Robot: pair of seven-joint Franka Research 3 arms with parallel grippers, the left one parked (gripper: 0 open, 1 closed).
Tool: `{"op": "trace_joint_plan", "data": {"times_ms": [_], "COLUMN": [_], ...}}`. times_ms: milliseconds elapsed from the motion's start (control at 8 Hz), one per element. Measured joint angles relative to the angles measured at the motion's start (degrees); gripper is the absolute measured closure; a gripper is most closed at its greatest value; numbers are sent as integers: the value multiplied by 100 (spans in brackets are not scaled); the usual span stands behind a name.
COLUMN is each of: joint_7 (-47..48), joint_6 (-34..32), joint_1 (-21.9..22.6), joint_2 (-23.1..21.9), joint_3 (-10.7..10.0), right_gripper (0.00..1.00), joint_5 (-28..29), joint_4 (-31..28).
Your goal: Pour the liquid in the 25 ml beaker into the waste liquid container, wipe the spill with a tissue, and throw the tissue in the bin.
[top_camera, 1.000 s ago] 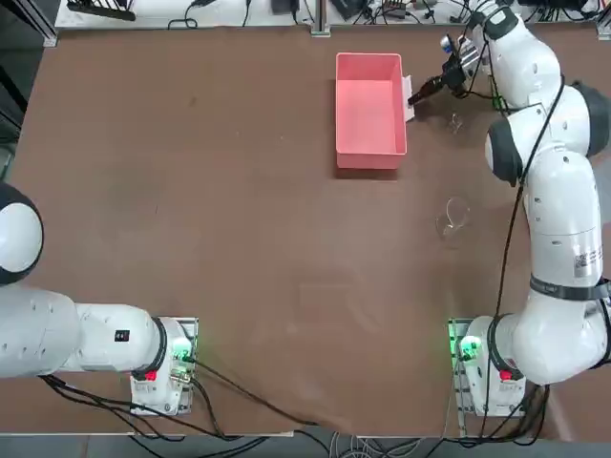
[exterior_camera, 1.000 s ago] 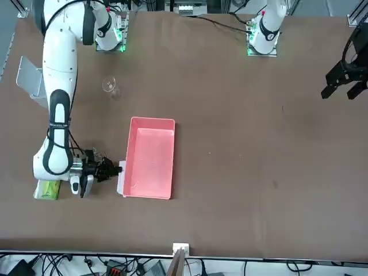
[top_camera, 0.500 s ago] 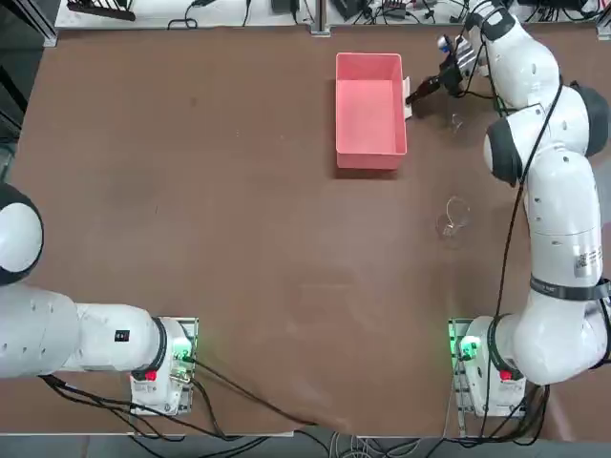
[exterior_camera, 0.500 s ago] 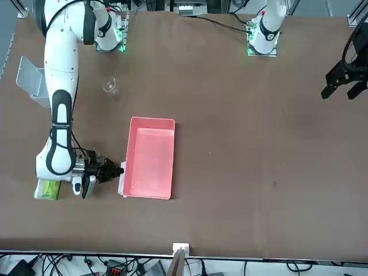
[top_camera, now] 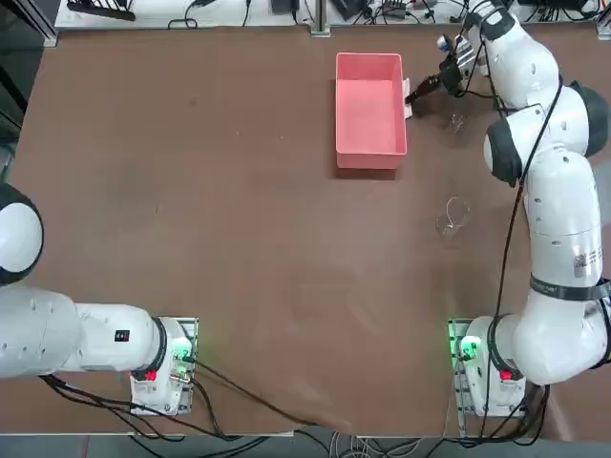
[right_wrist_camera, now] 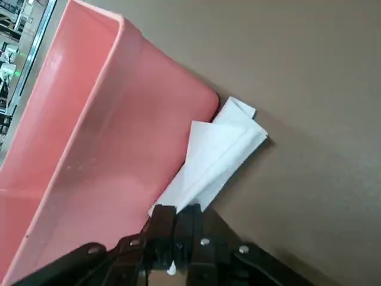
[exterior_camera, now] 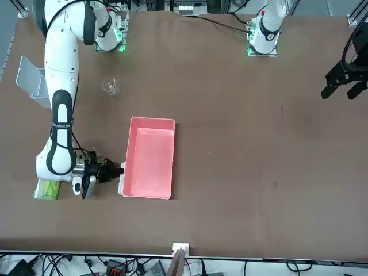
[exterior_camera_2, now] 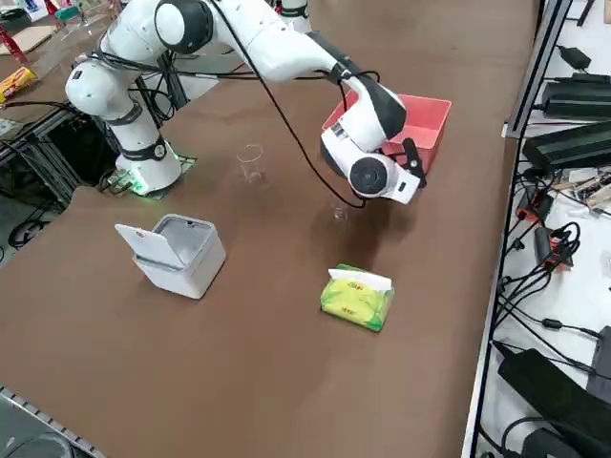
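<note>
Brown table (top_camera: 239, 210), matte surface, carrying all items.

Pink rectangular plastic tray with low walls, the waste liquid container (top_camera: 370, 113): upper centre-right of the top view, lower left of centre in the front view (exterior_camera: 150, 158). Interior looks bare in the top and front views; the wrist view (right_wrist_camera: 89, 155) shows small specks on the outer wall, and whether it holds liquid cannot be told.

White crumpled paper sheet, the tissue (right_wrist_camera: 208, 158): lies on the table against the tray's outer long wall, on the side facing the right arm. One end is pinched in the right end effector (right_wrist_camera: 172, 229), whose black fingers are fully closed on it. Same end effector at the tray's right edge in the top view (top_camera: 418, 92) and at its left edge in the front view (exterior_camera: 115, 171).

Tiny clear glass 25 ml beaker (top_camera: 455, 123): upright on the table, right of the tray in the top view, just below the end effector, apart from it.

Larger clear glass beaker (top_camera: 454, 216): right of centre in the top view, well apart from the tray.

Green pack with white sheets sticking out (exterior_camera_2: 357, 295): lower centre of the side view.

White lidded bin (exterior_camera_2: 178, 252): left of the pack in the side view, lid open; contents not visible.
</note>
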Motion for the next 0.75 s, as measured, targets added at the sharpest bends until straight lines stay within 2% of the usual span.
{"op": "trace_joint_plan", "data": {"times_ms": [750], "joint_7": [0], "joint_6": [262], "joint_1": [59], "joint_2": [16], "joint_3": [72], "right_gripper": [98], "joint_5": [0], "joint_4": [23]}}
